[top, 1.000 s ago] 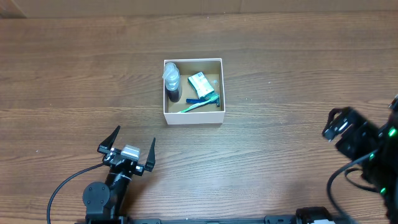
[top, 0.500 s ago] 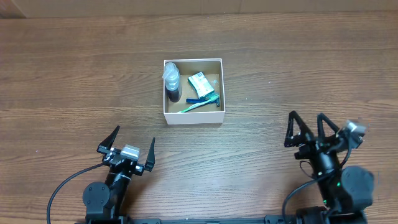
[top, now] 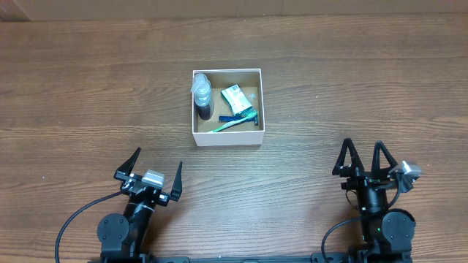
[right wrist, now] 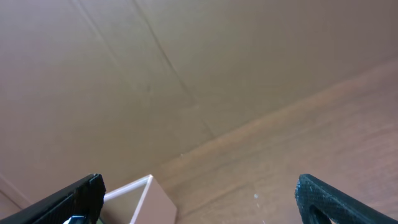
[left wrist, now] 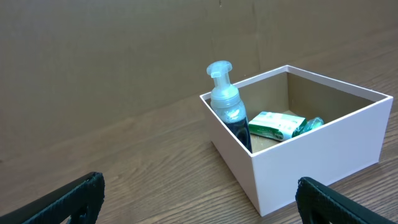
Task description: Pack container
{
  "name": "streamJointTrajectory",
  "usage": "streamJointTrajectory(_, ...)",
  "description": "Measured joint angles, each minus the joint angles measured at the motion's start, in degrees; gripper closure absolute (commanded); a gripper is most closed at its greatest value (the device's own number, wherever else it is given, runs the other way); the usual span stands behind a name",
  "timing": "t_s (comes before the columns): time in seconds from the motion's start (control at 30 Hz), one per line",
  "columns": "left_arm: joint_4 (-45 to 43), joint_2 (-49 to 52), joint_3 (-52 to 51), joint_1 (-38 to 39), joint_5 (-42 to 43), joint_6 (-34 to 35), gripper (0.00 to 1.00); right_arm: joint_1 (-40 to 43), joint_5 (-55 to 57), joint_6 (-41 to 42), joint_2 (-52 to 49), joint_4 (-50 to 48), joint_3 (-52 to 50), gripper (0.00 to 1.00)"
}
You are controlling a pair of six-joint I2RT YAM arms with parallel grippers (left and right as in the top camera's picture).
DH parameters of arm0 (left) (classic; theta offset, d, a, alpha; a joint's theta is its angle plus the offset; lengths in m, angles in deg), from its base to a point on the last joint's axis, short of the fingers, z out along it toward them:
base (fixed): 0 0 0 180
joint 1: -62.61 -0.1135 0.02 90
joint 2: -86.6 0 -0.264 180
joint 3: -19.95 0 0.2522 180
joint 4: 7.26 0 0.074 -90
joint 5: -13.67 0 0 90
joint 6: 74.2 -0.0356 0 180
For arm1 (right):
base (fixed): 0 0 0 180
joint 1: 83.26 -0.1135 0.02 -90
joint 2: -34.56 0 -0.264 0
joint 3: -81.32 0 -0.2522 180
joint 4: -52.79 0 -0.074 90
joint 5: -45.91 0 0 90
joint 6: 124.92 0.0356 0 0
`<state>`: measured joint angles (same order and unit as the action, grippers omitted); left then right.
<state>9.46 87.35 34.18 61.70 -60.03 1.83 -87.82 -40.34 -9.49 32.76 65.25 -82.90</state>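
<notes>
Plainly, the scene reads as follows:

- The container [top: 227,137] sits on the wooden table [top: 88,88] with its open side up. Its white walls run square with the edges of the overhead view.
- It is close to square, so no long axis can be told. The brown inside bottom shows between the things lying in it.
- A pump bottle [top: 202,95] of dark liquid stands against the left wall. In the left wrist view the bottle [left wrist: 227,112] is upright, its pale pump head rising above the rim.
- A small green-and-white packet [top: 235,98] lies toward the far right part of the inside. The left wrist view shows the packet [left wrist: 275,124] lying flat on the bottom.
- A green-and-blue toothbrush [top: 235,122] lies along the near wall, slightly slanted, running left to right. Which end is the head I cannot tell.
- The left gripper [top: 159,162] is well above the table's near left side, its fingers spread wide apart. The container lies beyond it and to its right, well apart.
- In the left wrist view the container [left wrist: 311,155] fills the right half, with the two dark fingertips [left wrist: 74,199] at the bottom corners.
- The right gripper [top: 362,146] is on the near right side, its fingers also parted, just as widely as the left pair. The container is ahead of it and far off to its left.
- The right wrist view catches only one white corner of the container [right wrist: 146,196] at the bottom edge, near the left fingertip [right wrist: 78,196].
</notes>
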Motion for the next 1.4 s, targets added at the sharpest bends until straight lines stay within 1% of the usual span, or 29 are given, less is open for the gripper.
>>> streamJointTrajectory(0.3,0.00,-0.02,0.00,0.00,0.00,0.00,0.00,0.02,0.48,-1.07,0.96,5.77,-0.98,0.00)
streamJointTrajectory(0.5,0.00,-0.02,0.00,0.00,0.00,0.02,0.00,0.02,-3.98,-12.07,0.96,6.12,-0.98,0.00)
streamJointTrajectory(0.63,0.00,-0.02,0.00,0.00,0.00,0.00,0.00,0.02,-4.42,-15.61,0.96,6.38,-0.98,0.00)
streamJointTrajectory(0.8,0.00,-0.02,0.00,0.00,0.00,0.00,0.00,0.02,-4.37,-18.03,0.96,6.45,-0.98,0.00)
streamJointTrajectory(1.23,0.00,-0.02,0.00,0.00,0.00,0.00,0.00,0.02,-4.37,-19.71,0.96,6.47,-0.98,0.00)
streamJointTrajectory(1.4,0.00,-0.02,0.00,0.00,0.00,0.00,0.00,0.02,-4.39,-23.12,0.96,6.45,-0.98,0.00)
